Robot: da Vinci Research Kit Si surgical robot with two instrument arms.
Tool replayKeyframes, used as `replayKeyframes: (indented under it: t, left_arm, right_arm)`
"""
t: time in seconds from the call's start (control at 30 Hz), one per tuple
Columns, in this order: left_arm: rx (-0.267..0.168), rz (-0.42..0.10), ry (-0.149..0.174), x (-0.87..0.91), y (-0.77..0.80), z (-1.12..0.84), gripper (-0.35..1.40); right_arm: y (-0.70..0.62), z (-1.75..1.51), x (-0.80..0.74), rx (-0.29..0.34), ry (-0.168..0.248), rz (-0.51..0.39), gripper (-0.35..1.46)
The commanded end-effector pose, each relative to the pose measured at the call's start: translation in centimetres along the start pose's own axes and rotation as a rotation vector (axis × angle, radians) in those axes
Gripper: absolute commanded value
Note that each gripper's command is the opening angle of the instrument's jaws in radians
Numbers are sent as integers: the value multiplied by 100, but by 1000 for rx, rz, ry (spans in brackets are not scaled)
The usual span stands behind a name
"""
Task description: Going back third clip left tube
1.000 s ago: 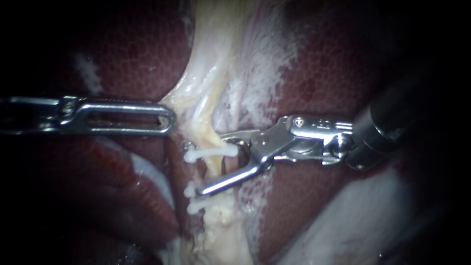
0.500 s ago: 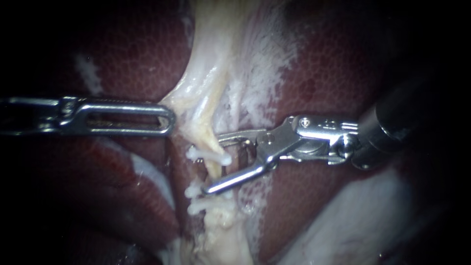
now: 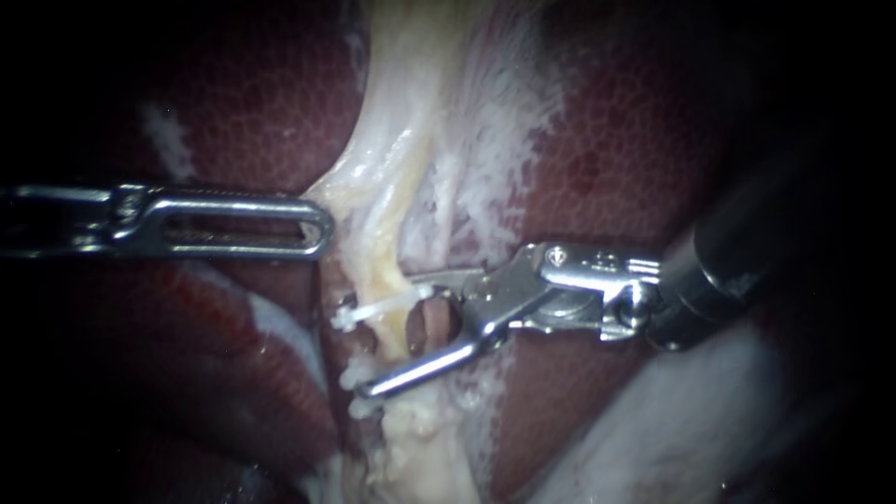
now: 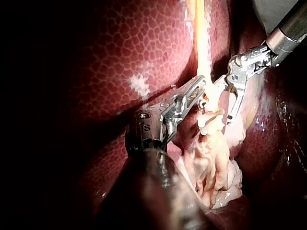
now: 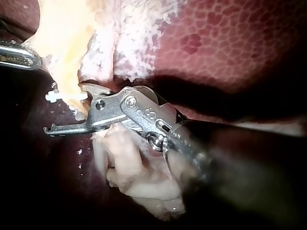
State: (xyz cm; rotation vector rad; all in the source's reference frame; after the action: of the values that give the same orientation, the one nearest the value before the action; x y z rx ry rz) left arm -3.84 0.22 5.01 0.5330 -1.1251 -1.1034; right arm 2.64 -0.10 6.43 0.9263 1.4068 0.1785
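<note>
Clip [image 3: 383, 308] (white), between right instrument's open claw [image 3: 386, 334]

A thin white clip [image 3: 378, 309] sits slanted across the pale yellow tube [image 3: 385, 269], between the right instrument's [image 3: 385, 334] open jaws.

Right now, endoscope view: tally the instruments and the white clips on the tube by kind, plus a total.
Instruments: 2 (left instrument, right instrument)
White clips on the tube: 3 (upper clip, middle clip, lower clip)
Total: 5
</note>
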Motion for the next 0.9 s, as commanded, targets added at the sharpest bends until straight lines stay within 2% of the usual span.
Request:
replayKeyframes:
  t: [0.03,0.57,0.9]
  left_arm:
    - [-1,0,0,0,0,0,-35]
    - [-1,0,0,0,0,0,-35]
    - [0,0,0,0,0,-1,-35]
  right_arm:
    - [2,0,0,-1,-1,-1,58]
    - [26,-6,-14,-34,0,-5,60]
    - [29,-31,-16,-56,3,-2,60]
